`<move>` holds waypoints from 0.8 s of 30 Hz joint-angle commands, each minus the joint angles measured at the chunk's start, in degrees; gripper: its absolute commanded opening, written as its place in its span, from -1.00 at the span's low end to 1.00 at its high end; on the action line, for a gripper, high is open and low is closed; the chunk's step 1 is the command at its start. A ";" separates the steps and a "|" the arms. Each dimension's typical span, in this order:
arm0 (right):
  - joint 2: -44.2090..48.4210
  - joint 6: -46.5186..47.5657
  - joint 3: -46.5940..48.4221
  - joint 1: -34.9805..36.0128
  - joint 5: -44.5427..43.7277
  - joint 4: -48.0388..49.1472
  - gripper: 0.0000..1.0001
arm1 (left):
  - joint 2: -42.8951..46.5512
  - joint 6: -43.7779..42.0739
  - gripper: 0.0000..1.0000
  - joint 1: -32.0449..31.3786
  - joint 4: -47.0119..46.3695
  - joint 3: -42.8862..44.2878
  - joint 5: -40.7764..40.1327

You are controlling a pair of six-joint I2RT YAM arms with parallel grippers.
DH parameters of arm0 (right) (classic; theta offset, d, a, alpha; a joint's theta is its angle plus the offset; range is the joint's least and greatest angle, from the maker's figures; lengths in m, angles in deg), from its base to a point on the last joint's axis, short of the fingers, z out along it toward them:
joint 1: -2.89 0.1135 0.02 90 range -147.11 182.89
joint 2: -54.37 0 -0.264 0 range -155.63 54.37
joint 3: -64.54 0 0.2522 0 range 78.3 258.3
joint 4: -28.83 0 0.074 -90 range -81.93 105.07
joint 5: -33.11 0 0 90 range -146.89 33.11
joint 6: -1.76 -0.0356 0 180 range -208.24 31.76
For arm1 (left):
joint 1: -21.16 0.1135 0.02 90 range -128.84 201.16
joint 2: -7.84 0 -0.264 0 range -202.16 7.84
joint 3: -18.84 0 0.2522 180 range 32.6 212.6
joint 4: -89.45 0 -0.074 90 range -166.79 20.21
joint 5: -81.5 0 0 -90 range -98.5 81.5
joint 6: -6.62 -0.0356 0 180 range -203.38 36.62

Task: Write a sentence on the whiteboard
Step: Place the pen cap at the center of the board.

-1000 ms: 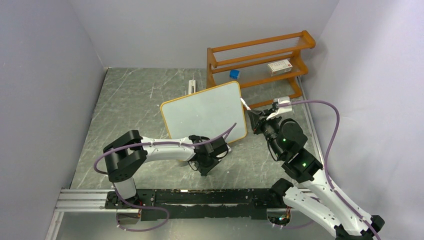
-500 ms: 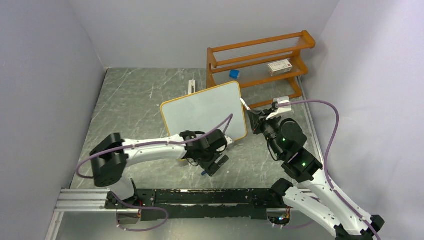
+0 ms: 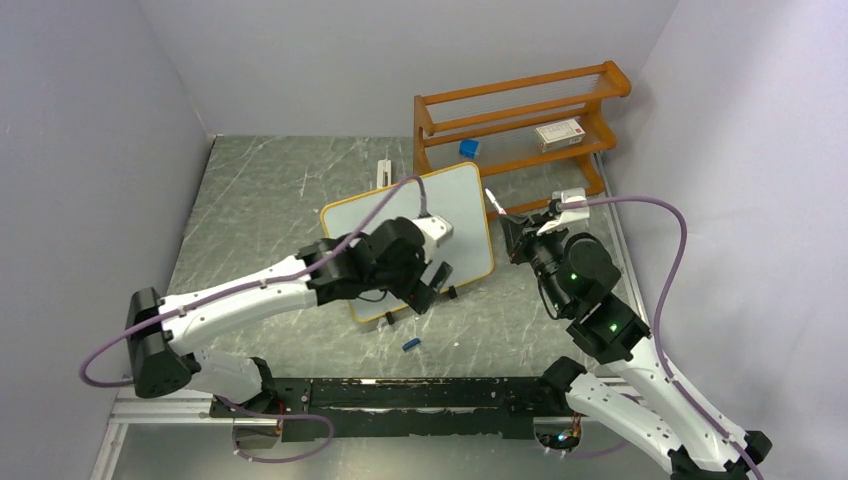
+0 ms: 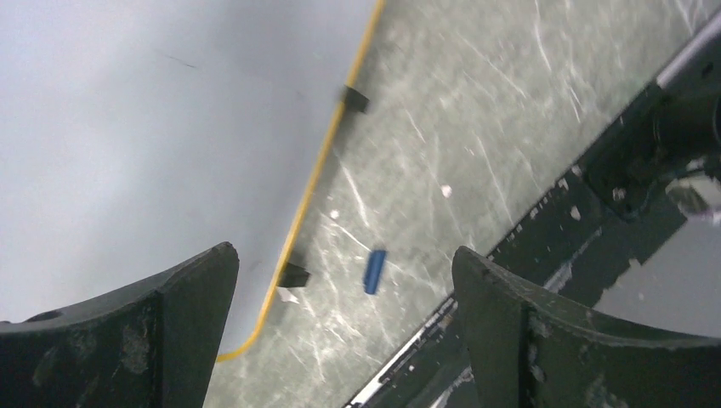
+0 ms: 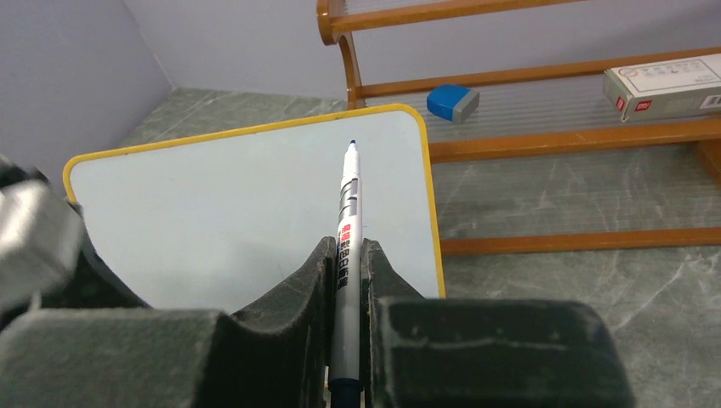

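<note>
The whiteboard (image 3: pixel 462 205) stands tilted in the middle of the table, its yellow-edged face (image 5: pixel 229 191) blank; the sentence is out of view. My right gripper (image 5: pixel 346 248) is shut on a white marker (image 5: pixel 349 200), whose uncapped tip points at the board's upper right corner. In the top view that gripper (image 3: pixel 512 236) sits just right of the board. My left gripper (image 3: pixel 428 288) hovers open over the board's lower edge (image 4: pixel 316 174) with nothing between its fingers (image 4: pixel 344 255). A small blue cap (image 4: pixel 374 270) lies on the table below it (image 3: pixel 411 345).
An orange wooden shelf rack (image 3: pixel 520 95) stands at the back right with a blue eraser (image 5: pixel 452 100) and a white box (image 5: pixel 663 83) on it. A small white object (image 3: pixel 383 172) lies behind the board. The black base rail (image 3: pixel 400 392) runs along the near edge.
My left gripper opened and let the blue cap drop on the table, then rose and swung back over the board's lower part. The right gripper keeps the marker, barely moved.
</note>
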 commanded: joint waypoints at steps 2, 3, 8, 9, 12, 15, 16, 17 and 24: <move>-1.18 0.81 2.81 0.04 -0.80 -0.75 -1.00 | 6.53 -3.73 0.90 5.91 -2.79 2.98 -3.37; -1.43 0.79 2.96 -0.01 -0.41 -0.90 -1.00 | 7.53 -4.19 0.89 8.06 -3.11 3.23 -2.10; -2.20 0.94 3.47 0.05 0.65 -0.67 -1.00 | 11.00 -6.55 0.89 17.66 -4.98 4.16 3.40; -2.52 0.97 3.64 0.03 0.89 -0.75 -1.00 | 11.34 -6.72 0.91 19.36 -5.17 4.45 4.59; -3.65 1.06 4.11 0.03 1.86 -0.92 -1.00 | 12.45 -7.08 0.93 25.45 -5.98 5.23 7.74; -4.73 1.24 4.23 0.01 3.01 -0.63 -1.00 | 13.97 -6.29 0.94 31.38 -7.64 5.09 10.59; -5.12 1.43 4.35 0.03 3.61 -0.47 -1.00 | 14.45 -6.17 0.95 33.43 -8.04 4.92 11.81; -5.59 1.60 4.51 0.04 3.91 -0.34 -1.00 | 14.59 -6.13 0.95 35.55 -8.39 4.63 13.32; -8.88 3.00 6.11 0.13 9.01 0.37 -1.00 | 16.26 -4.42 0.93 55.58 -14.23 -2.41 33.76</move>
